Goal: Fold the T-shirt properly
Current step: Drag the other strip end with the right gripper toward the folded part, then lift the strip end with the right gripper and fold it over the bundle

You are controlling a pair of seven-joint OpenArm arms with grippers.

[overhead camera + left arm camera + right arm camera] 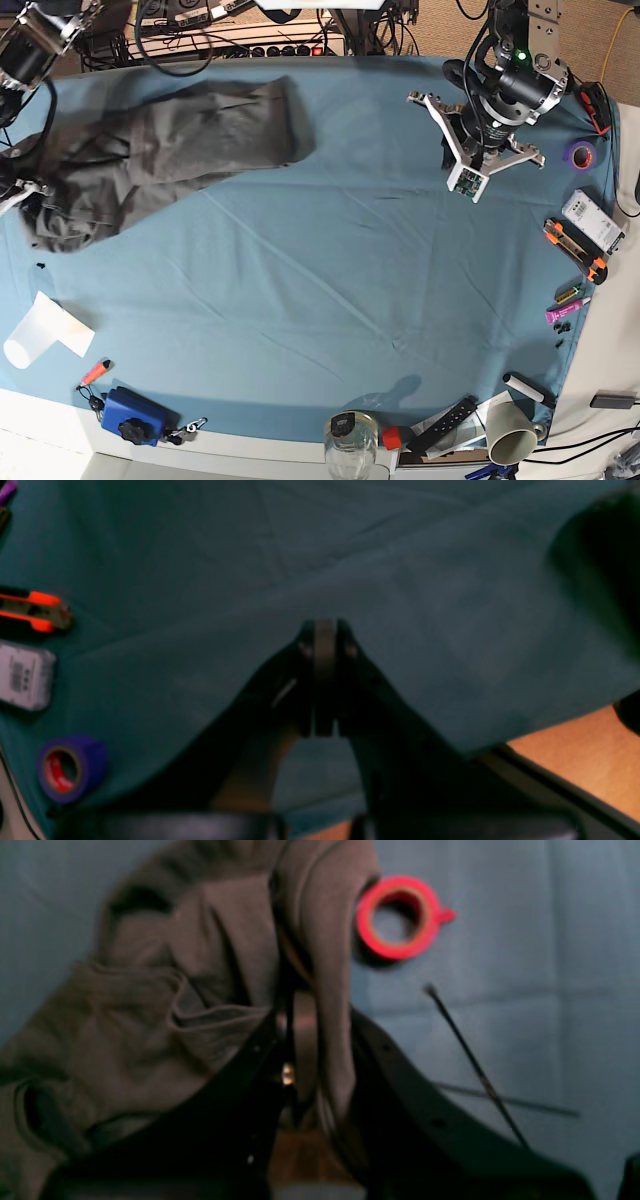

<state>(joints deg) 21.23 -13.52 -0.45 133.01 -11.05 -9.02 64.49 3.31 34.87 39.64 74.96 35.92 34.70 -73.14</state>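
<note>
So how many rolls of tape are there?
2. A purple roll lies near the tablecloth's edge; a red roll lies beside the T-shirt. More may hide under it.

Worktop [330,290] covered by blue-teal cloth, creased. T-shirt [170,150] lies bunched at far left corner, spread toward centre. Near left edge: white paper [40,335], orange marker [95,372], blue box [133,415] with keys beside it. Near edge: glass jar [350,445], black remote [445,418], white cup [512,435]. Right edge (crowded): purple tape roll [580,153], grey device [595,222], orange-black cutter [577,250], pink marker [563,313]. Red tape roll [397,917] and black cable ties [475,1067] lie just beside the shirt in the right wrist view.
</note>
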